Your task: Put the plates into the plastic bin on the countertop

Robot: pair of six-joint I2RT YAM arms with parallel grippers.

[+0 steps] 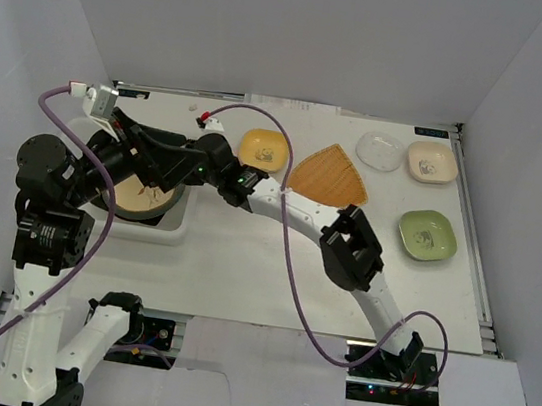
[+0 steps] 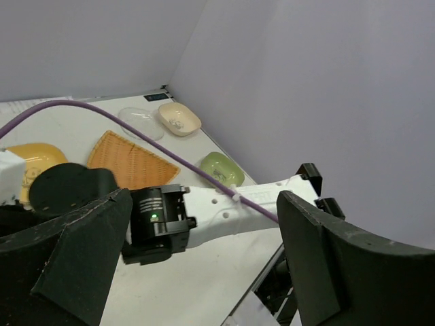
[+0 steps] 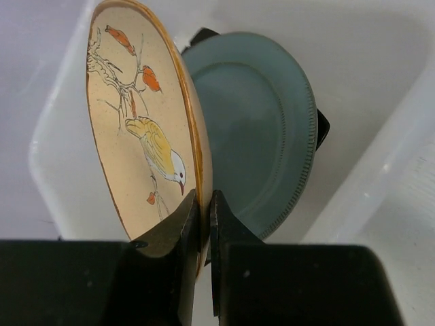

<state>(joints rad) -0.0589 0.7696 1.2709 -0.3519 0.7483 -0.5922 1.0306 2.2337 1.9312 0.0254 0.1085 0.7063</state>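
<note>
The floral plate (image 3: 143,122), cream with a bird painted on a branch, is held tilted, nearly flat, over the bin (image 3: 397,102). It is close beside the teal plate (image 3: 265,129) lying inside, and I cannot tell whether the two touch. It looks like glazed ceramic: stiff, fairly heavy for its size, slick, and likely to chip if dropped onto the dish below. The rim is the only part thin enough to pinch, and that is where it is taken. The right end effector (image 3: 204,204) is closed to a narrow slit on that rim, one finger on the painted face and one on the back. With so little contact on smooth glaze the plate could swing or slide, so a low, gentle release seems wise.

The right arm (image 1: 350,250) stretches from its base across the worktop (image 1: 241,270) to the bin at the far left, wrist turned so the plate lies tilted, face up. The left end effector (image 2: 204,204) hovers raised nearby, fingers spread wide and empty. On the worktop's right half sit a yellow plate (image 1: 263,148), an orange fan-shaped plate (image 1: 328,176), a clear plate (image 1: 380,151), a cream plate (image 1: 431,162) and a green plate (image 1: 427,235).
</note>
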